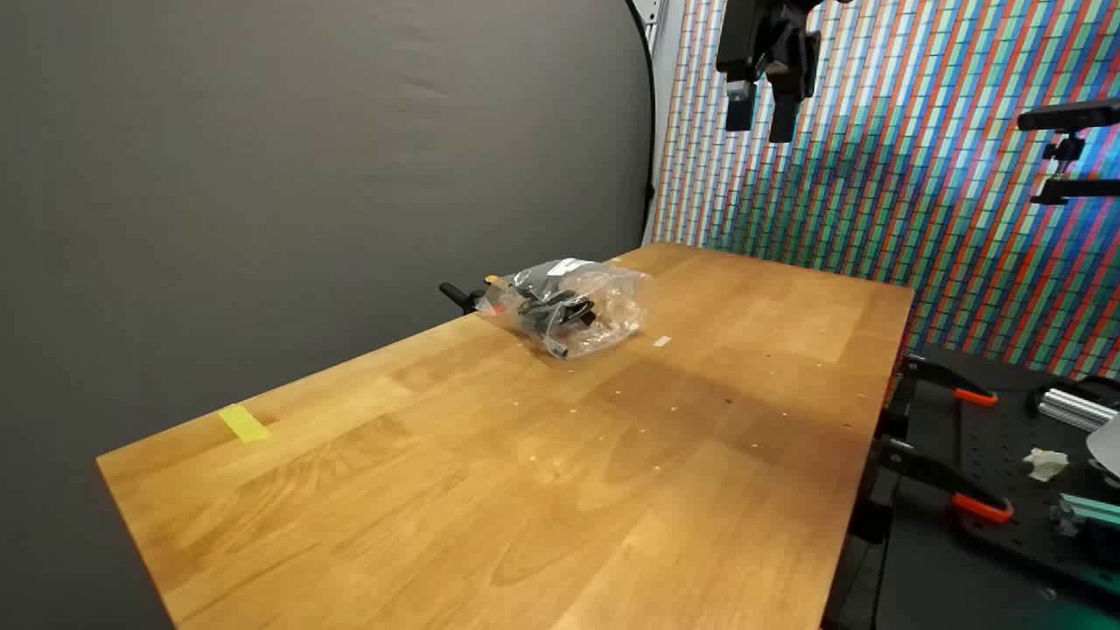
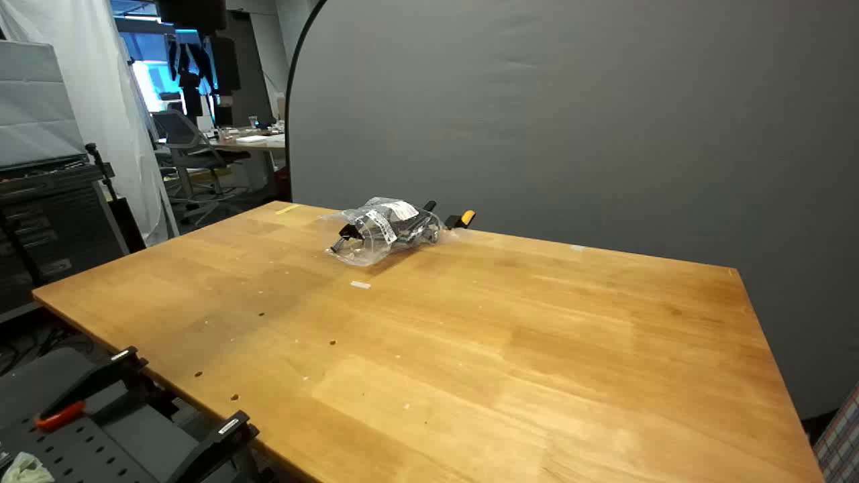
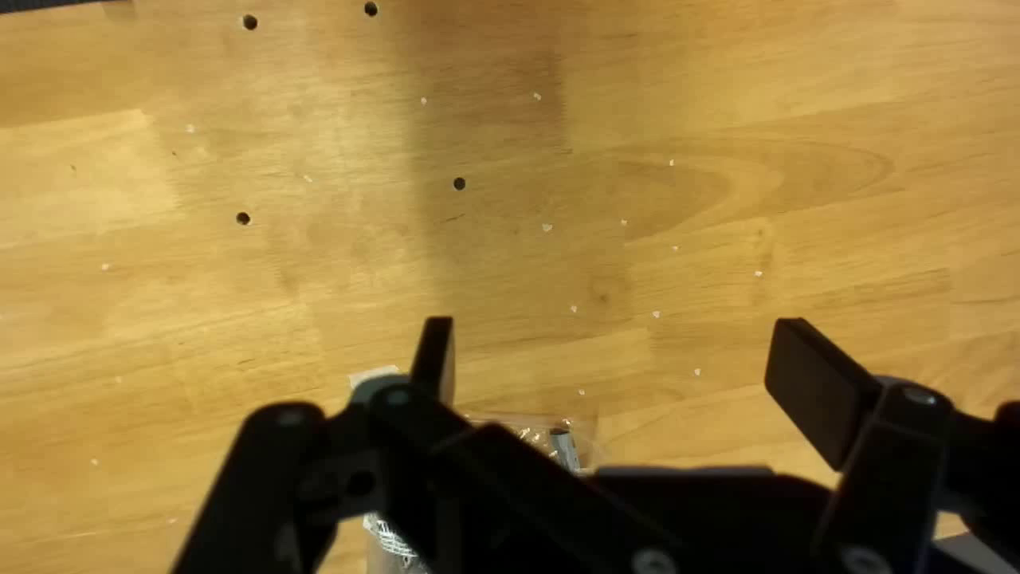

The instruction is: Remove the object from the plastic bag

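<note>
In an exterior view, left to right and reckoned from the plastic bag: a strip of yellow tape lies well to the bag's left and in front of it, on the wooden table. Just left of the bag, a black handle pokes out at the table's edge; whether the two touch, I cannot tell. The bag sits on the table near that edge, and the task's thing, a dark object, is inside it, seen through the clear side. What the object is, and where the bag's mouth lies, I cannot make out. A scrap of white tape lies just right of the bag. Farther right, high above the bag and well apart from it, hangs the gripper; the wrist view shows its jaws spread wide, holding nothing. Well to the bag's right, by the table's opposite edge, are orange-tipped clamps.

I judge the step in hand to be the approach, with grasping and removal not yet done. The next move likely calls for coming across and down to the bag, finding its mouth or a loose corner, and closing there. The bag looks light and perhaps unpinned, so a pull on the object could well drag the bag along; tipping the bag by its closed end might free the object better.
</note>
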Controlling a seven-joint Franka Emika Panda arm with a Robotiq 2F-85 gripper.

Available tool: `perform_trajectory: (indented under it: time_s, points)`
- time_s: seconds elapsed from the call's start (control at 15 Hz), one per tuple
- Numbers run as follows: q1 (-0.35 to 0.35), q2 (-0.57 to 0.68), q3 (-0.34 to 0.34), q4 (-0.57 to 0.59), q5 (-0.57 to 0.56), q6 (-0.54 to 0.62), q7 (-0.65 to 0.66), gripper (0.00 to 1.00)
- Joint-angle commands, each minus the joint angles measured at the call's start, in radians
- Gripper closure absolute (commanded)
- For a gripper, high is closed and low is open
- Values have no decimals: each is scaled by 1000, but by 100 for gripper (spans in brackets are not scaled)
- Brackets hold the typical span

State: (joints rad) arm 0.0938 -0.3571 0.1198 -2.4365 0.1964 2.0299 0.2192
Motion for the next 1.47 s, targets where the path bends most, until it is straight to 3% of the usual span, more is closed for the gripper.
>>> perform_trajectory:
  time_s: [0.0, 0.8, 1.4]
  points:
    - [-1, 0, 1, 4, 0, -2, 0, 0]
    - [-1, -1, 1, 14, 0, -2, 0, 0]
    - [-6, 61, 33, -188, -78, 193, 24, 0]
